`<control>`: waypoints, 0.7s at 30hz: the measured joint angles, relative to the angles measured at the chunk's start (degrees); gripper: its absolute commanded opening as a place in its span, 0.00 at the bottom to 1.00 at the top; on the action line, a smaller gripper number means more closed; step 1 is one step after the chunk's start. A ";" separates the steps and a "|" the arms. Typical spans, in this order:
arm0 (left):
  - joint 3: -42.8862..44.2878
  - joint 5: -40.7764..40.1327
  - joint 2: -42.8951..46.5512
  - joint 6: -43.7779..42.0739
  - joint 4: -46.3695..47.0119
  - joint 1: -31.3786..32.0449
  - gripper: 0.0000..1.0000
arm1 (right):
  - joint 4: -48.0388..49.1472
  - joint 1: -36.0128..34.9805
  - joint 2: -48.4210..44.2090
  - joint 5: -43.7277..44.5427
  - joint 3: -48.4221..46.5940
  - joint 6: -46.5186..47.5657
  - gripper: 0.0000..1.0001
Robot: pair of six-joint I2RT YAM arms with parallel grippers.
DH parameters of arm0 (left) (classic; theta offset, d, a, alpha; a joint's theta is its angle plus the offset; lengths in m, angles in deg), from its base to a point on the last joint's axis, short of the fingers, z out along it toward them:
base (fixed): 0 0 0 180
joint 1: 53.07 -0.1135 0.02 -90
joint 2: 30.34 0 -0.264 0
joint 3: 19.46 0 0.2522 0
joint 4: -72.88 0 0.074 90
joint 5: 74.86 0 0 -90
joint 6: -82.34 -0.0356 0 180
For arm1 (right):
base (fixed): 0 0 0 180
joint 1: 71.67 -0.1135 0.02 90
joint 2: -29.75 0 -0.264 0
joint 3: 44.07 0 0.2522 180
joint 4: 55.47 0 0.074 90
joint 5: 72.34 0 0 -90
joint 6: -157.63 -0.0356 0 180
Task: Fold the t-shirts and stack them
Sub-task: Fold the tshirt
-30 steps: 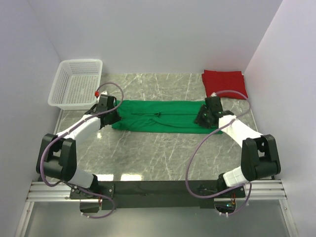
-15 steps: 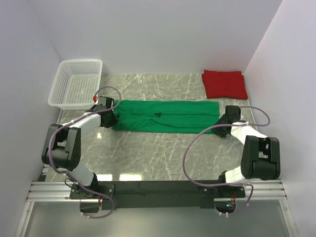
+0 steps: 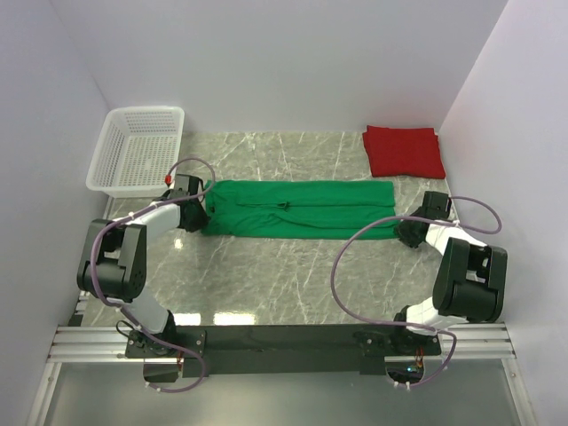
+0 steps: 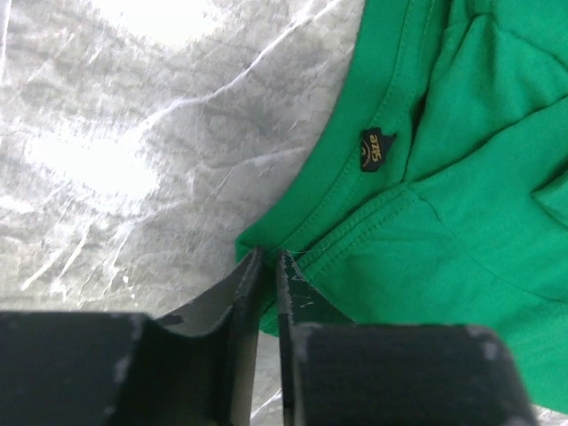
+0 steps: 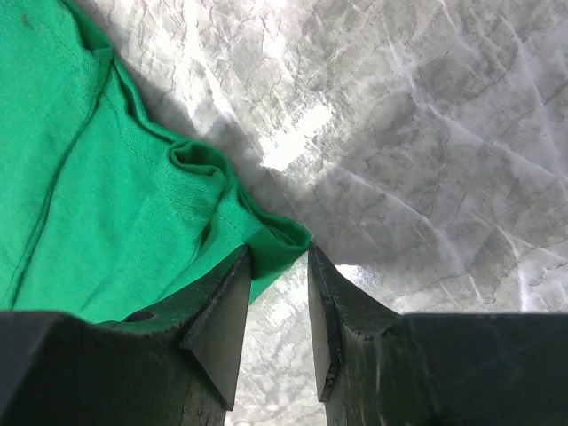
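The green t-shirt [image 3: 297,209] lies folded into a long strip across the middle of the table. The red t-shirt [image 3: 404,151] lies folded into a rectangle at the back right. My left gripper [image 3: 197,216] is low at the strip's left end. In the left wrist view it [image 4: 266,257] is shut on the near corner of the green cloth [image 4: 461,177] by the collar. My right gripper [image 3: 404,232] is low at the strip's right end. Its jaws [image 5: 278,253] stand apart, with the rolled corner of the green cloth [image 5: 80,195] between the tips.
A white mesh basket [image 3: 138,149] stands at the back left corner, close behind the left arm. White walls close in the table on the left, back and right. Bare marble table [image 3: 293,275] shows in front of the green strip.
My right gripper has moved right, off the shirt's top to its right end. The strip's right end is still where it was. My left arm has drawn in and settled at the left end.
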 measured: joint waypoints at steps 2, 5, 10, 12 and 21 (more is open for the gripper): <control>-0.04 0.04 0.44 -0.28 -0.61 0.00 0.24 | -0.50 0.04 -0.17 -0.11 -0.15 0.26 0.39; -0.98 0.55 2.58 -1.14 -1.70 0.00 0.36 | -2.19 -0.20 -1.99 -1.46 -0.13 0.35 0.43; -1.90 2.54 10.08 -1.46 -3.26 -0.07 0.60 | -2.32 -4.37 -9.75 -4.26 -0.15 -1.49 0.60; -1.90 2.71 13.94 -1.68 -3.43 -0.07 0.66 | -1.79 -8.61 -12.13 -4.96 -0.24 -2.80 0.64; -6.43 0.31 29.49 -5.31 -4.81 -0.07 0.91 | 8.02 -27.56 -10.08 -8.41 0.00 -15.82 0.66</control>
